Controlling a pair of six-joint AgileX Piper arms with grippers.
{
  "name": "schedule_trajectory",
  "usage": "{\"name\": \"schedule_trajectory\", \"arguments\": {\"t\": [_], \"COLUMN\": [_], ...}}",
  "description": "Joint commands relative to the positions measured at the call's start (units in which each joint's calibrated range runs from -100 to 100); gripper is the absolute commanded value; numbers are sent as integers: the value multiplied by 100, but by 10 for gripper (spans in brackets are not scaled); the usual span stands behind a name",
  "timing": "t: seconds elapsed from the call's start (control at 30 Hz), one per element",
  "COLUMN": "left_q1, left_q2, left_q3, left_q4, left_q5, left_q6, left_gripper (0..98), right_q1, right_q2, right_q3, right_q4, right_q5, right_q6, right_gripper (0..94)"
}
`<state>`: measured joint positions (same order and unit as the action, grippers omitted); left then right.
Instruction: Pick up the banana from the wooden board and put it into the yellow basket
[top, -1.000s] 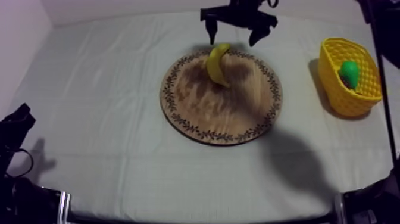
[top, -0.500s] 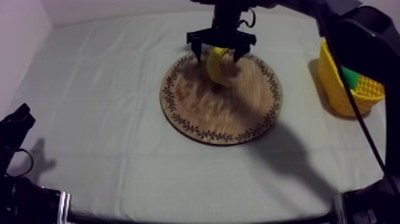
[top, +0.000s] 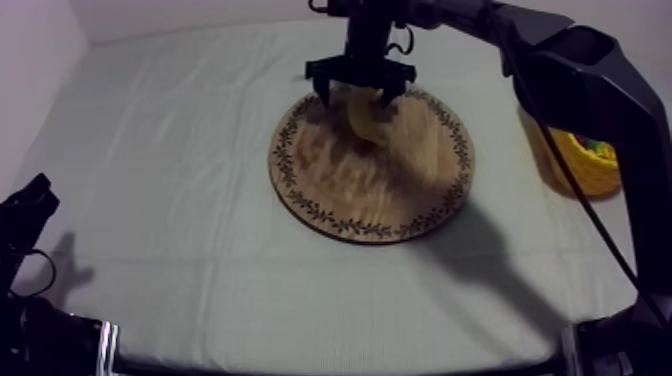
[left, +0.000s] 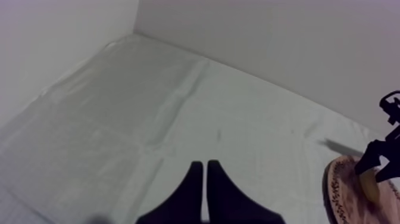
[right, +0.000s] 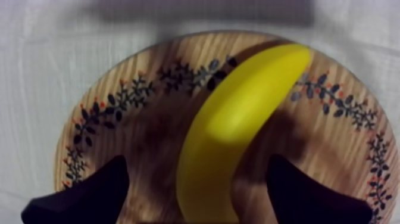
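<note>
The yellow banana (top: 364, 117) lies on the far part of the round wooden board (top: 372, 185). My right gripper (top: 359, 92) has come in from the upper right and hangs open just over the banana, one finger on each side. From the right wrist, the banana (right: 238, 125) runs between the two black fingers (right: 89, 196) of the right gripper (right: 198, 162), above the board (right: 119, 137). My left gripper (top: 25, 215) rests low at the left. Its fingers (left: 193, 184) lie together as a narrow wedge above the cloth. The yellow basket (top: 590, 168) stands at the right, partly behind my right arm.
A bit of green fruit (top: 602, 148) shows inside the basket. In the left wrist view the board's rim (left: 334, 189) and the banana (left: 372, 184) lie far off beneath the other arm's gripper (left: 381, 161). A wall runs along the table's far edge.
My right gripper has moved from behind the board to over the banana and come down, its fingers now at either side of it. The arm now covers part of the basket.
</note>
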<state>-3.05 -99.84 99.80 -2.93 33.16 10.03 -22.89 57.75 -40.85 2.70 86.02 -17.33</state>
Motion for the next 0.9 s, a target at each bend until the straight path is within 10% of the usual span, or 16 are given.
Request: {"name": "schedule_trajectory", "arguments": {"t": [0.0,0.37,0.87], "left_q1": [-2,-2,-2], "left_q2": [2,2,2], "left_q3": [-2,-2,-2], "left_q4": [-2,-2,-2], "left_q5": [-2,-2,-2], "left_q6": [0,0,0], "left_gripper": [1,1,1], "right_q1": [9,108,99], "right_q2": [32,53,-1371], "right_q3": [-15,132,1328], "right_q4": [14,-68,-68], "right_q5": [-40,-239,-373], "right_q6": [9,235,404], "right_gripper": [546,218,173]}}
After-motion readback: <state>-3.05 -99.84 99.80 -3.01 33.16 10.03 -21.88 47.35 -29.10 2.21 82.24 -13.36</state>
